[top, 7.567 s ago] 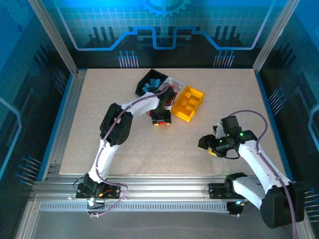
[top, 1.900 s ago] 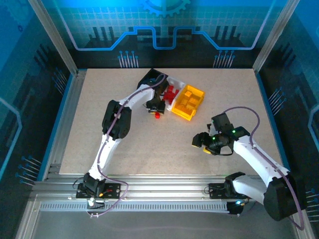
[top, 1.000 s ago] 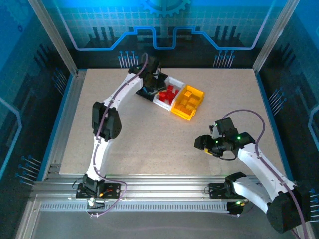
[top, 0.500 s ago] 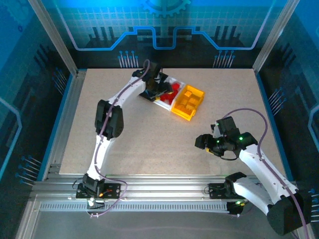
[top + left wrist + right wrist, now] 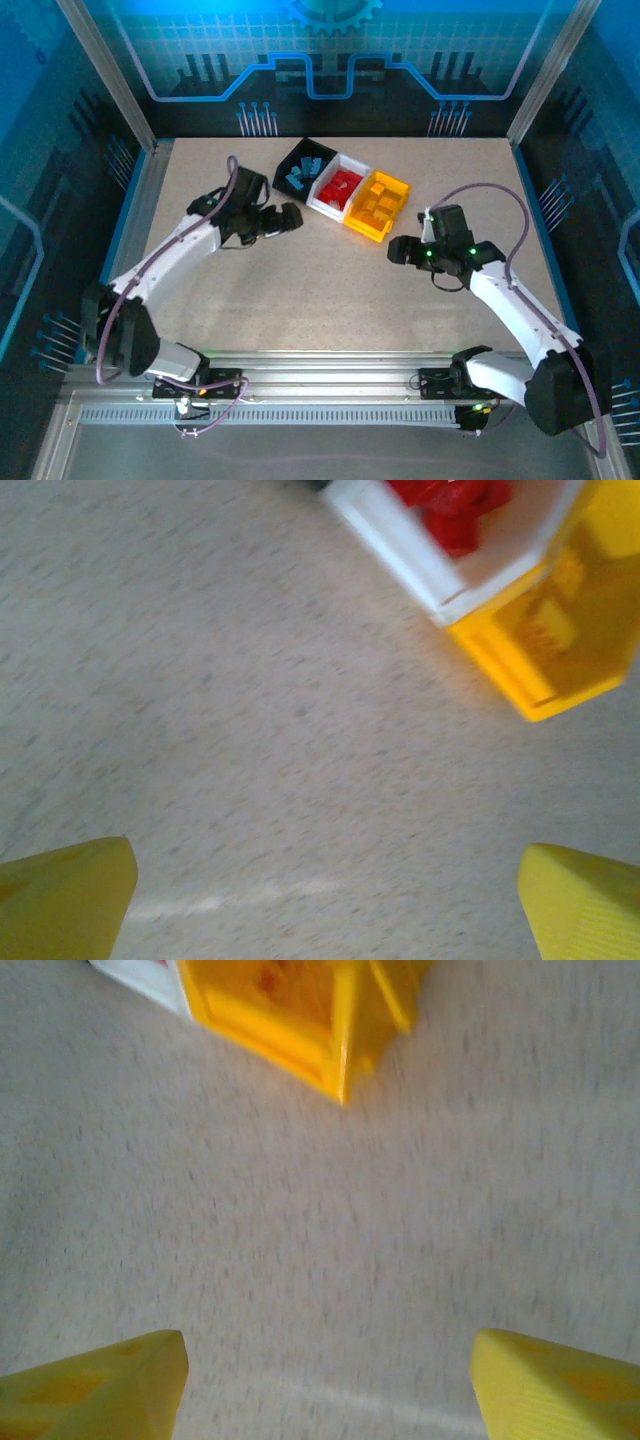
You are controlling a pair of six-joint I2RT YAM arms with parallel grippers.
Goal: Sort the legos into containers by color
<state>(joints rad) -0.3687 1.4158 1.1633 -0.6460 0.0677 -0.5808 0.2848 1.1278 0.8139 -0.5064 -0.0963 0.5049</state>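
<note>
Three joined containers stand at the back middle of the table. The black bin (image 5: 303, 165) holds blue legos (image 5: 298, 177), the white bin (image 5: 322, 203) red legos (image 5: 340, 184), and the yellow-orange bin (image 5: 365, 231) yellow legos (image 5: 378, 204). My left gripper (image 5: 291, 218) hovers over bare table just left of the bins, open and empty (image 5: 325, 905); the white bin (image 5: 400, 555) with red legos (image 5: 450, 505) and the yellow bin (image 5: 560, 640) lie ahead of it. My right gripper (image 5: 396, 250) hangs near the yellow bin's front corner, open and empty (image 5: 330, 1385), facing the yellow bin (image 5: 300, 1010).
The speckled beige table (image 5: 300, 290) stretches between both arms. A metal frame rail (image 5: 300, 365) runs along the near edge, and blue-lit walls (image 5: 320, 60) close in the back and sides.
My left gripper has pulled back from over the white bin to the table left of the bins. My right gripper has moved up toward the yellow bin.
</note>
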